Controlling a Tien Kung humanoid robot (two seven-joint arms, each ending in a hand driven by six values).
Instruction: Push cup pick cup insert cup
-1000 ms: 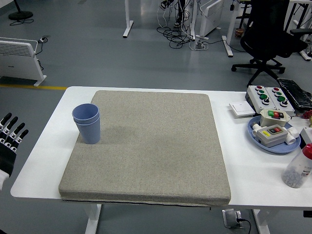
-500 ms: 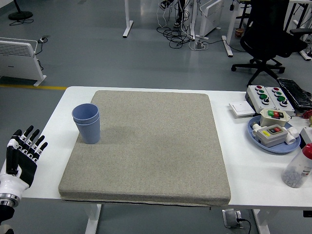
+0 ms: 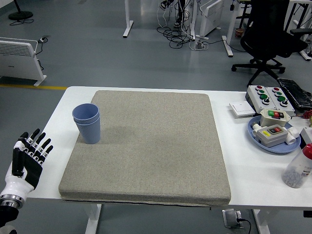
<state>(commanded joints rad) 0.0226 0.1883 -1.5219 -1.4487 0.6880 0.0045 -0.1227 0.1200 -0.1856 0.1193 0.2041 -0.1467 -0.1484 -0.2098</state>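
Cups: 2 blue cups (image 3: 87,123), nested
Mats: 1 grey mat (image 3: 148,146)
Button boxes: 4, incl. 2 on blue plate (image 3: 258,140)
Hands: 1, left hand (image 3: 28,157)
Bottles: 1, red-capped bottle (image 3: 298,167)

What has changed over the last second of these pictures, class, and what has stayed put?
The left hand has come in from the picture's left edge and moved right, toward the table, fingers spread and holding nothing. The nested blue cups have not moved on the grey mat, nor has anything at the right end.

Single head view: high, robot's side, facing forward-down over white table (image 3: 146,95), moderately near.
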